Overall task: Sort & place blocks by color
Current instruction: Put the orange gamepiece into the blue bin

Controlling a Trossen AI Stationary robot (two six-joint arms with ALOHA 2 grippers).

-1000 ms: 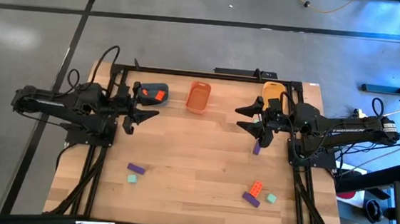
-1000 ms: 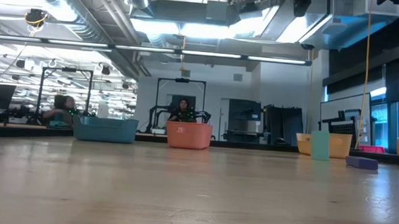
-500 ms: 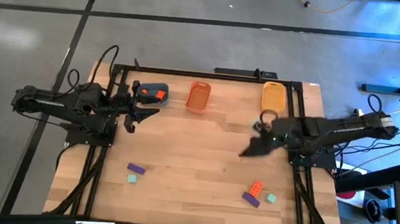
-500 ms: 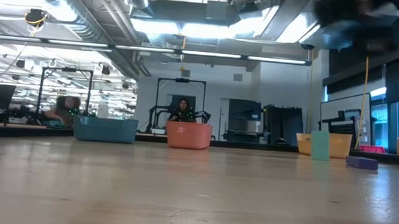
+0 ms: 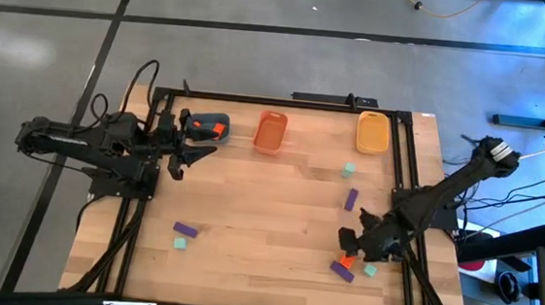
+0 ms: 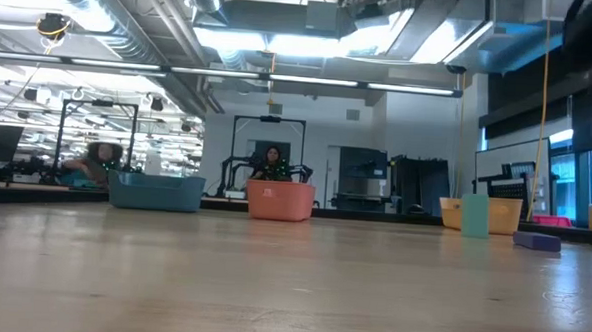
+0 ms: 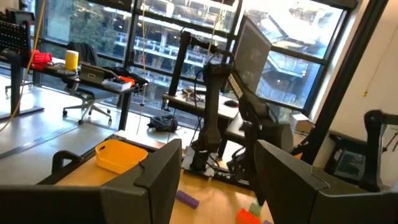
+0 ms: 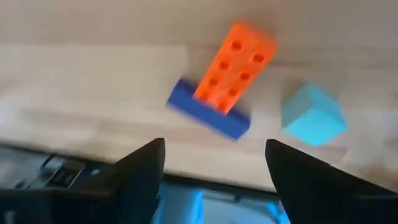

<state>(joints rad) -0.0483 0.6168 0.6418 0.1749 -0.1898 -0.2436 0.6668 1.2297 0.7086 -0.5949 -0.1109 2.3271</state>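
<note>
My right gripper point(image 5: 351, 246) hangs open, pointing steeply down, over a cluster near the table's right front. The cluster is an orange-red brick point(image 8: 235, 68) with one end against a purple brick point(image 8: 208, 117), and a mint cube point(image 8: 313, 116) beside them. The fingers touch none of them. Another mint cube point(image 5: 349, 168) and purple brick point(image 5: 351, 200) lie farther back. A purple brick point(image 5: 186, 229) and mint cube point(image 5: 180, 244) lie at the front left. My left gripper point(image 5: 202, 148) waits open and empty, raised beside the blue-grey tray point(image 5: 193, 123), which holds an orange-red brick point(image 5: 217, 128).
At the far edge stand the blue-grey tray, an orange tray point(image 5: 271, 131) and a yellow tray point(image 5: 372, 132). Black frame rails point(image 5: 414, 212) run along the table's sides. Bare wood point(image 5: 268, 211) lies open in the middle. Behind the table is a room with a person point(image 6: 272, 163).
My right gripper has swung from beside the yellow tray toward the table's near edge and down, rolling its wrist and tipping to point steeply down over the orange-red, purple and mint cluster. It stayed open. Its leaving uncovered the mint cube and purple brick farther back.
</note>
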